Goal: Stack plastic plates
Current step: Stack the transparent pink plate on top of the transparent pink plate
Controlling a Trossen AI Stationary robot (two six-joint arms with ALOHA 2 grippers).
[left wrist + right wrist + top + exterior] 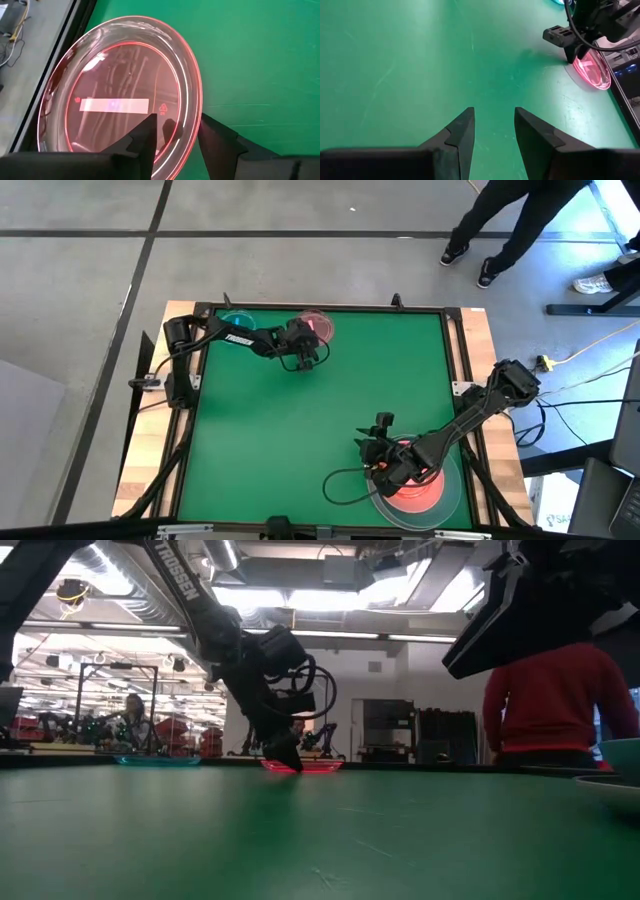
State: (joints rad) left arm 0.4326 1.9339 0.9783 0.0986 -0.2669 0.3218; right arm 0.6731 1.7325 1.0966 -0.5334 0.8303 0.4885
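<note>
A small translucent pink plate (318,323) (125,90) marked with a white bar lies flat by the table's far edge, also in the low view (315,766). My left gripper (305,358) (175,132) is down at its rim, open, one finger on each side of the rim. A teal plate (238,318) (160,760) lies left of it. At the near right, a red-pink plate (415,488) lies on a large grey-white plate (450,498). My right gripper (383,450) (494,117) hangs open and empty over bare green table beside that stack. My left gripper straddles the pink plate's rim (192,107), coming slanting down from above. One finger (147,135) is over the plate's inside and the other finger (217,137) is outside the rim. The plate lies flat on the table. Whether the fingers touch it, I cannot tell.
The green table (300,440) has a raised dark frame (320,308) close behind the pink plate. A loose cable (345,485) loops near the right gripper. People stand beyond the table's far side (510,230) (555,700). The table's middle shows bare green.
</note>
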